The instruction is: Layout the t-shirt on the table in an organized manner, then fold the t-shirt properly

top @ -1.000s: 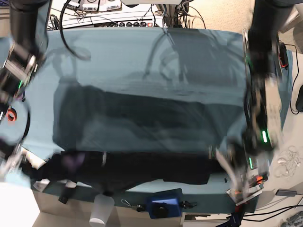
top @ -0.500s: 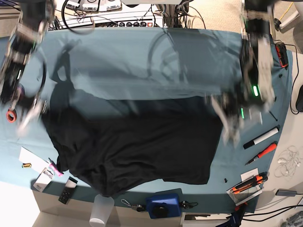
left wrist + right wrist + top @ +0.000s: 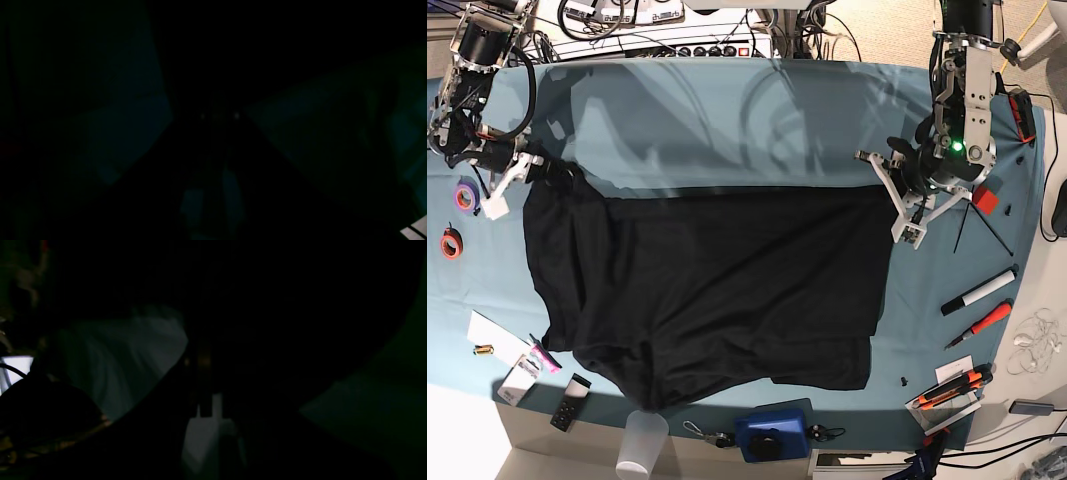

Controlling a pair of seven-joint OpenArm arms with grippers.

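Basically you've got both grippers pinched shut on the t-shirt (image 3: 707,290)'s far corners, left gripper (image 3: 895,195), right gripper (image 3: 527,170), stretching it flat across the table (image 3: 727,120) for folding.

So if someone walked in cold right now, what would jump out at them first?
The big black t-shirt spread across the middle of the teal table, its near hem rumpled at the front edge. Next, the left gripper and right gripper pinching its two far corners. Both wrist views are nearly black.
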